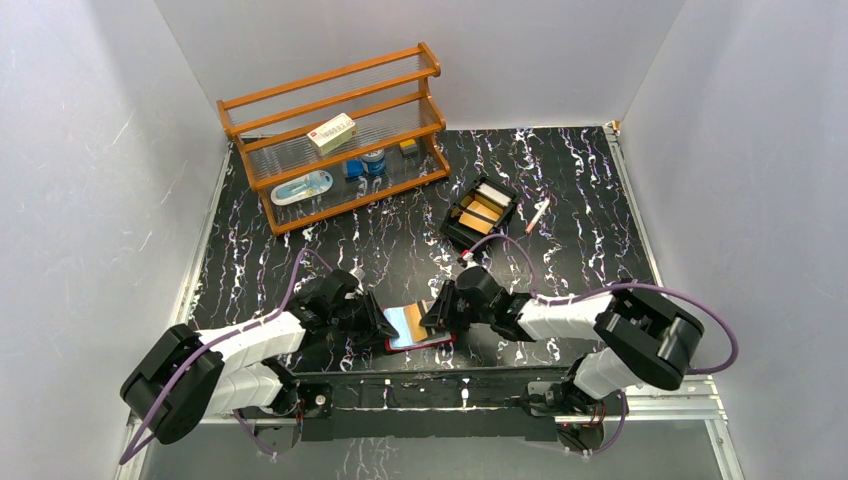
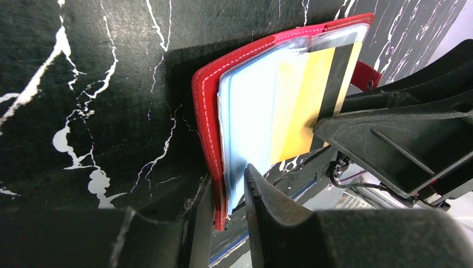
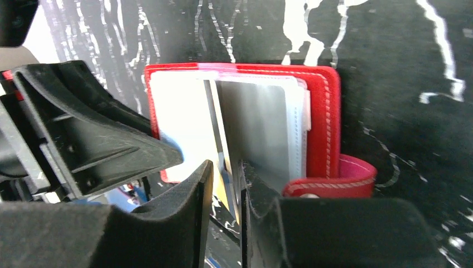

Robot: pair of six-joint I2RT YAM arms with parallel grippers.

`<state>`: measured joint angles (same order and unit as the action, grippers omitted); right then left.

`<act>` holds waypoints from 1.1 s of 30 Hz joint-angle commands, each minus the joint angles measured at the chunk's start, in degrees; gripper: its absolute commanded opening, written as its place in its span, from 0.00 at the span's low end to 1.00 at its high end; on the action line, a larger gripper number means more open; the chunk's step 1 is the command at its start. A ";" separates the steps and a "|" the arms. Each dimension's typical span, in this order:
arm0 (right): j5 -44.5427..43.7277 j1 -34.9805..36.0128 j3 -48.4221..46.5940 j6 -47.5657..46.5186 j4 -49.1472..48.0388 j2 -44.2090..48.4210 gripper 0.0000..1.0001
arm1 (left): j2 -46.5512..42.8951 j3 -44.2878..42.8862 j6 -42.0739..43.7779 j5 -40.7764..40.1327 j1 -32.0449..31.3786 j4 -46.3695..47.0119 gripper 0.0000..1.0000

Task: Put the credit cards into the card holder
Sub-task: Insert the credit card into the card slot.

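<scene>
- the card holder lies open on the table, at the near edge and about midway across, between the two grippers; its red cover is down, its clear sleeves face up, and its snap tab sticks out on the side by the right gripper's fingers
- a gold card with a dark stripe stands partly inside a sleeve; its left part is under clear plastic, its right part is bare
- the right gripper reaches in from the right; its jaws stand a narrow gap apart with the card's edge between them; in the left wrist view one fingertip touches the card's face
- the left gripper comes from the left and straddles the holder's left edge, one finger outside the red cover and one over the sleeves; both sit close against it, but I cannot tell whether they pinch it
- far and to the right, well apart from the holder, a black tray holds more cards, an orange card and a white card; a pen lies just right of the tray
- at the far left a wooden rack carries a cream box on its middle shelf and small items on the lowest shelf
</scene>
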<state>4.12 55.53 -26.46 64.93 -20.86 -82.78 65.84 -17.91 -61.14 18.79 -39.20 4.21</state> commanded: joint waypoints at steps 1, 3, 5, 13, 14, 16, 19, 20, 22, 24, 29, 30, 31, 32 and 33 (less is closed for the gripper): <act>-5.08 0.28 -2.38 -3.95 14.08 2.98 0.31 | -0.14 1.07 0.01 1.17 -0.17 0.41 0.23; -5.49 0.43 -3.18 -4.73 15.78 3.22 0.31 | -0.26 1.20 -0.10 1.13 -0.17 0.66 0.23; -5.79 0.57 -4.10 -4.97 16.97 3.35 0.31 | -0.15 1.08 -0.03 1.23 -0.13 0.68 0.23; -5.21 2.56 -7.45 -4.97 15.90 1.71 0.31 | -0.08 1.21 0.06 1.51 -0.16 1.00 0.23; -4.56 2.83 -7.69 -4.97 14.91 0.82 0.31 | 0.09 1.21 0.06 1.60 -0.22 1.17 0.23; -3.54 3.34 -8.37 -4.97 13.30 -0.95 0.31 | 0.60 1.13 0.14 2.01 -0.18 1.61 0.24; -2.93 4.27 -10.22 -4.97 12.65 -2.75 0.31 | 1.16 0.97 0.24 2.37 -0.17 2.01 0.26; -2.72 4.48 -10.73 -4.97 12.45 -3.10 0.31 | 1.25 0.96 0.30 2.44 -0.17 2.18 0.26; -1.80 4.80 -11.39 -4.97 11.67 -3.77 0.31 | 1.24 0.86 0.41 2.56 -0.16 2.40 0.27; -1.45 5.00 -11.75 -4.97 10.95 -4.24 0.31 | 1.45 0.83 0.56 2.82 -0.17 2.83 0.27; -1.45 5.03 -11.95 -4.97 11.45 -4.17 0.31 | 1.99 0.98 0.68 3.01 -0.17 3.45 0.28; -1.45 4.99 -12.07 -4.97 11.53 -4.08 0.31 | 2.08 1.07 0.68 3.01 -0.17 3.66 0.28; -1.45 5.02 -12.17 -4.97 11.84 -3.98 0.31 | 2.23 1.14 0.61 3.01 -0.17 3.84 0.28; -1.45 5.03 -12.42 -4.97 12.74 -3.75 0.31 | 2.38 1.13 0.59 3.01 -0.15 3.99 0.28; -1.45 4.96 -12.55 -4.97 13.33 -3.60 0.31 | 2.58 1.08 0.64 3.01 -0.17 4.11 0.28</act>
<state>2.17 60.14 -36.25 60.47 -7.53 -86.98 67.57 -17.34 -61.14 20.99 -39.20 7.88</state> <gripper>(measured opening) 0.308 0.277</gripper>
